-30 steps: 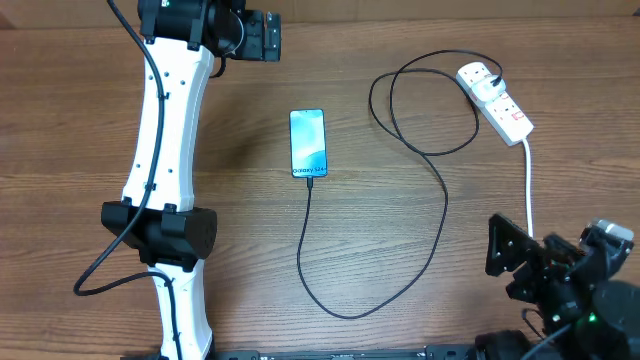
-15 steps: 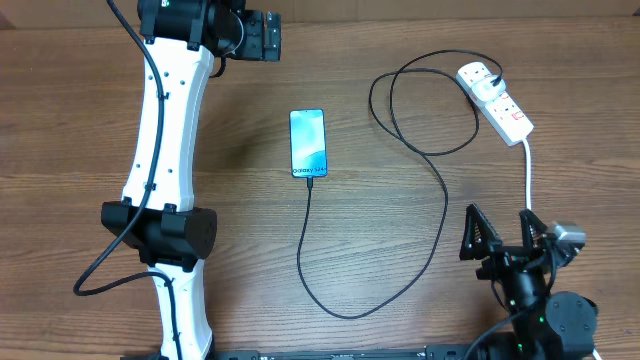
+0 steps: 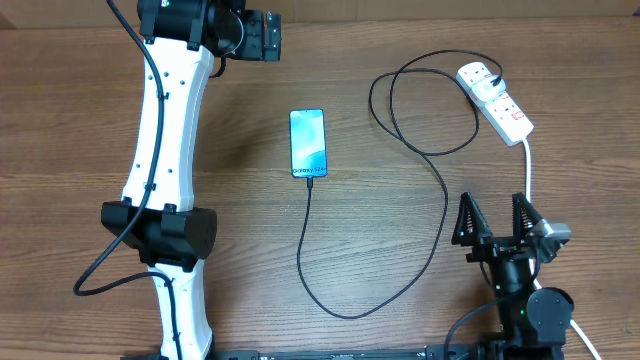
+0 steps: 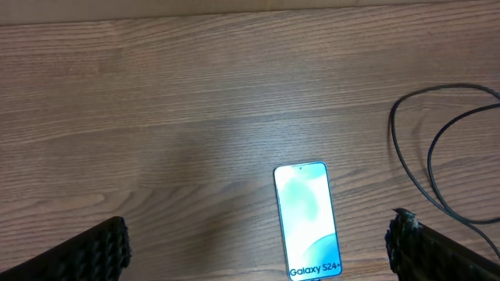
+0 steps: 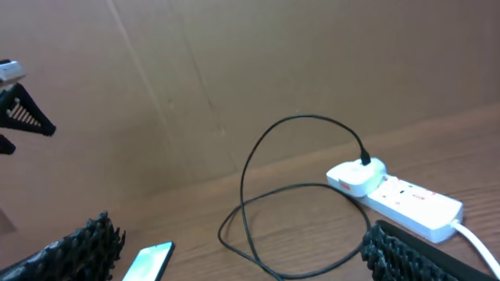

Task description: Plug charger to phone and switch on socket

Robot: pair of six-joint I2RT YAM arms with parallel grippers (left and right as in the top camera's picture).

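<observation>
From above, the phone (image 3: 308,143) lies mid-frame on the table (image 3: 80,120) with the tip of the charger (image 3: 446,205) at its lower edge, too small to confirm seated, and its plug in the socket (image 3: 497,101) at upper right; the right end effector (image 3: 490,205) gapes wide and empty at lower right. Through the left wrist camera the left end effector (image 4: 258,222) is wide too, gripping nothing, above the phone. Through the right wrist camera the socket sits lower right; a press missing its red switch could shove it and tug the charger loose, I judge.
</observation>
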